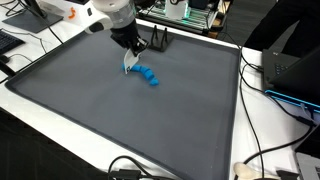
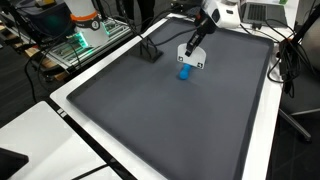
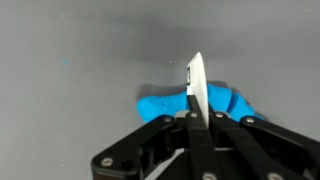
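My gripper [image 1: 130, 50] [image 2: 194, 42] hangs over the far part of a large dark grey mat [image 1: 120, 120] [image 2: 170, 120]. It is shut on a thin white flat piece [image 1: 128, 63] [image 2: 190, 56], which I see edge-on in the wrist view [image 3: 196, 80] between the black fingers [image 3: 196, 118]. A bright blue, lumpy object [image 1: 149, 76] [image 2: 184, 72] lies on the mat just below and beside the white piece. In the wrist view the blue object [image 3: 160, 106] sits right behind the fingers. I cannot tell whether the white piece touches it.
A black angled object [image 1: 158, 42] [image 2: 149, 51] stands on the mat near the gripper. The mat lies on a white table [image 1: 260, 130] [image 2: 70, 110]. Cables, electronics and a laptop [image 1: 290, 70] surround the table edges.
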Controlling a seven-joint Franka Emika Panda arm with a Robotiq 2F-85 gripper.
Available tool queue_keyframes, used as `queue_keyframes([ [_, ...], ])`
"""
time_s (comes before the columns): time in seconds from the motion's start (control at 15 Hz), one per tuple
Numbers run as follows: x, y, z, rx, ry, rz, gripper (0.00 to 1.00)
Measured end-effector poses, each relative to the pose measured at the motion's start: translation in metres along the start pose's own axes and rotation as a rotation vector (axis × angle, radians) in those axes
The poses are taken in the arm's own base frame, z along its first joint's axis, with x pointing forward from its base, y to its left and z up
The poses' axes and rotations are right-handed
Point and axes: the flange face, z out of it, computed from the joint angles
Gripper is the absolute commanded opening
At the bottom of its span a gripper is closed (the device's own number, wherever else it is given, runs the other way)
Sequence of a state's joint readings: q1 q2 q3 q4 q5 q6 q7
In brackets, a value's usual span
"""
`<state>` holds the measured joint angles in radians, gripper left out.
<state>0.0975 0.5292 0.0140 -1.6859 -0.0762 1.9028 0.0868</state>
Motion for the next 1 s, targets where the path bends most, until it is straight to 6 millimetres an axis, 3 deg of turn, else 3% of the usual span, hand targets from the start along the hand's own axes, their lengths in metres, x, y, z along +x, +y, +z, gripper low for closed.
queue_keyframes([
  [1.0,0.012,0.001,0.018,-0.058,0.011,-0.038,0.01],
])
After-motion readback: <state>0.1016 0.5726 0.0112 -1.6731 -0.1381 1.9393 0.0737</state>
